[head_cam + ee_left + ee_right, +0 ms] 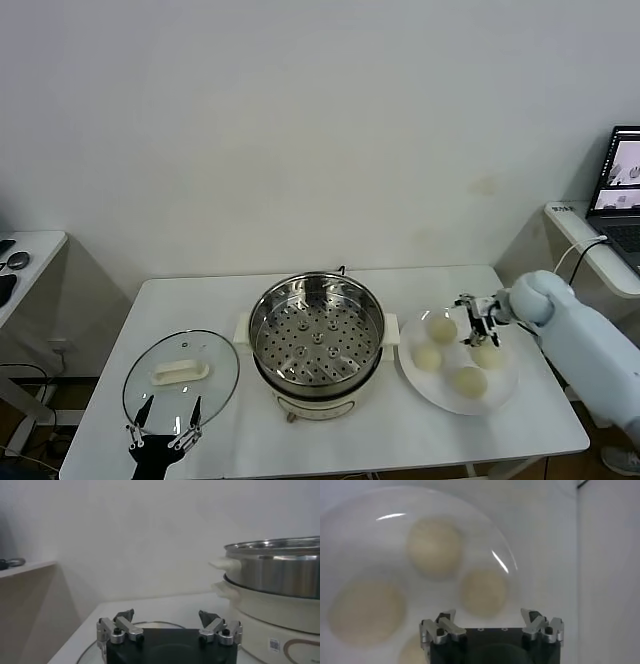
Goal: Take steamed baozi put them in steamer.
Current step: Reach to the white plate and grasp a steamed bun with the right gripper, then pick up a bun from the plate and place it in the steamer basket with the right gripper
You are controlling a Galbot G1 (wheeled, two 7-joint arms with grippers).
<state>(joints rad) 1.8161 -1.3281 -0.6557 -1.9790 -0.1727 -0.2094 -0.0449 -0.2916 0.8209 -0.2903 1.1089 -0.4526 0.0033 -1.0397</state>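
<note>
Four buns (468, 380) lie on a plate (505, 396) near the table's (420, 440) right edge. The right gripper (478, 322) hangs wide open above them, holding nothing. The left gripper (165, 428), also wide open, waits over the glass lid (215, 380) at the front left, beside the steamer (316, 330).

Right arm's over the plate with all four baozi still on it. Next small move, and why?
Probably lower the right end effector onto the baozi nearest beneath it and close. Its fingers are open and empty above the plate, and the steamer holds nothing. The left end effector waits open at the glass lid.

Bright even light, blurred plate (350, 540) close-up
</note>
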